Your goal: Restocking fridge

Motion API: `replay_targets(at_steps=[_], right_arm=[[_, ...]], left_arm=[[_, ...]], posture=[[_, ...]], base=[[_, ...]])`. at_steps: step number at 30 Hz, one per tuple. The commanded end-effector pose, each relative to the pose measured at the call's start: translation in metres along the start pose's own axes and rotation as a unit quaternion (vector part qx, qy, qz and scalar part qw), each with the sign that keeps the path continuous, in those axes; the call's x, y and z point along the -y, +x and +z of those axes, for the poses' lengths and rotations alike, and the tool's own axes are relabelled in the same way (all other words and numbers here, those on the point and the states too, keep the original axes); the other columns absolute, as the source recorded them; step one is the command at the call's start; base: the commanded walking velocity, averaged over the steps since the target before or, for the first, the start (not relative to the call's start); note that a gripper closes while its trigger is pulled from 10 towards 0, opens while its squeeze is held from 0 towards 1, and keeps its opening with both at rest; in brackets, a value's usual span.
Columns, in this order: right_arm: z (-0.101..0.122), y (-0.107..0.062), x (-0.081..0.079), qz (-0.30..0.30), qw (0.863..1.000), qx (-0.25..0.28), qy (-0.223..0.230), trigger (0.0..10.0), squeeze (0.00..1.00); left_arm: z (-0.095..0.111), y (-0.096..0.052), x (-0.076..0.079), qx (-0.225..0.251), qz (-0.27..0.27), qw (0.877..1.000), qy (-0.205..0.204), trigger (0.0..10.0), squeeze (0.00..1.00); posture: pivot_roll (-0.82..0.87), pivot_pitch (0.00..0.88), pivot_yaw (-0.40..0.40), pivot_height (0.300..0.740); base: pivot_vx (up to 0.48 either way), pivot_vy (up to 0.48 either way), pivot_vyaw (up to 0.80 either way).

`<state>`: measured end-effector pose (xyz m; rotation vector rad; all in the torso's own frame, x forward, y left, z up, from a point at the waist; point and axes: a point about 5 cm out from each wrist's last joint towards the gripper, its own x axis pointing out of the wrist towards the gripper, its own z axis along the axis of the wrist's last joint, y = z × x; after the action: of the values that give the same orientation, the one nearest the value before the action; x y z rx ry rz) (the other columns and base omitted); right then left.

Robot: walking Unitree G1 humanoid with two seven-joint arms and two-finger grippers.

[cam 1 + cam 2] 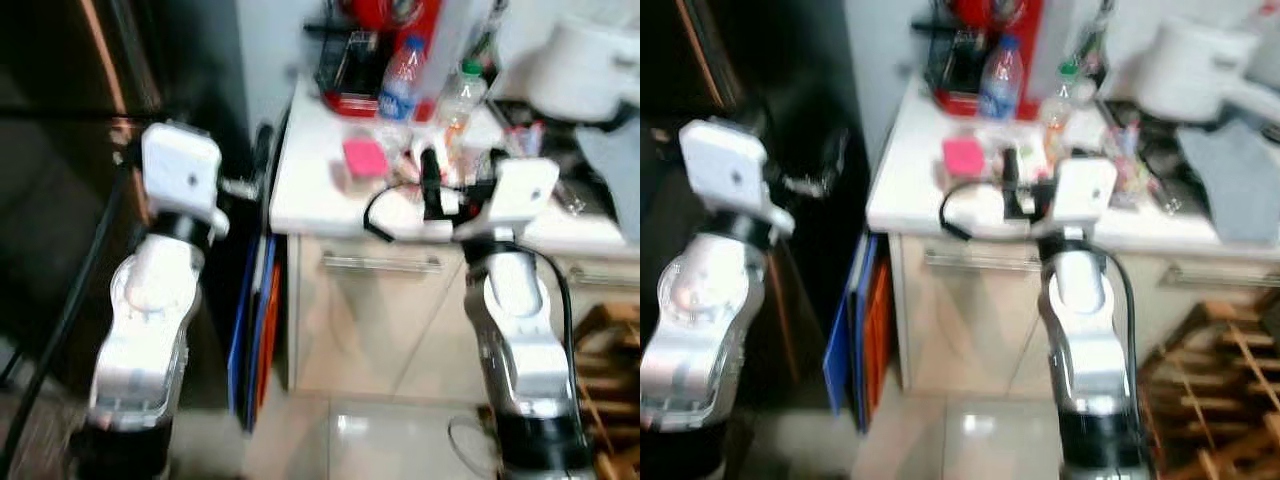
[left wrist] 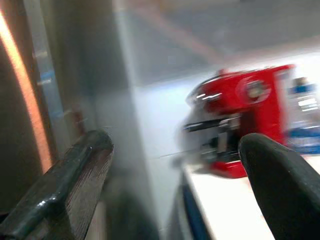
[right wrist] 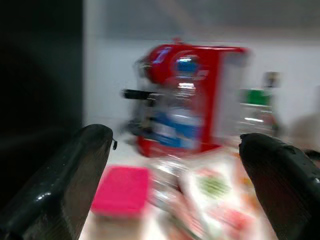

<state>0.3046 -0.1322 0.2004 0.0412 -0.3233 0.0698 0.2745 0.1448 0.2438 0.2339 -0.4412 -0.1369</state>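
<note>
A dark fridge stands on the left, beside a white counter. On the counter are a blue-capped water bottle, a green-capped bottle, a pink box and some printed packets. My left gripper hangs open and empty in the gap between the fridge side and the counter's left edge. My right gripper is open over the counter's front edge, just short of the packets and the pink box. The views are blurred.
A red coffee machine stands at the back of the counter, behind the bottles. A white pot and grey cloth lie to the right. Blue and orange boards lean by the cabinet. A wooden rack is on the floor at right.
</note>
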Motion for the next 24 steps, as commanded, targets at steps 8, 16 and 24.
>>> replay_targets(at_steps=[8, 16, 24], right_arm=[[0.004, 0.019, -0.007, 0.002, 0.999, 0.007, 0.045, 10.0, 0.0], [0.026, 0.021, -0.03, 0.043, 0.992, 0.026, 0.112, 10.0, 0.0], [0.012, 0.019, -0.024, 0.031, 0.996, 0.007, 0.081, 10.0, 0.0]], left_arm=[[-0.002, 0.003, 0.005, -0.008, 0.006, 0.999, -0.032, 10.0, 0.0], [-0.006, 0.006, 0.008, -0.02, -0.003, 0.999, -0.026, 10.0, 0.0], [-0.007, 0.013, 0.011, -0.016, -0.026, 0.999, -0.024, 10.0, 0.0]], posture=[[0.02, 0.0, -0.024, 0.74], [0.01, 0.0, -0.018, 0.74], [0.0, 0.0, -0.013, 0.74]], base=[[0.408, 0.0, 0.0], [0.0, 0.0, 0.0], [0.0, 0.198, 0.0]])
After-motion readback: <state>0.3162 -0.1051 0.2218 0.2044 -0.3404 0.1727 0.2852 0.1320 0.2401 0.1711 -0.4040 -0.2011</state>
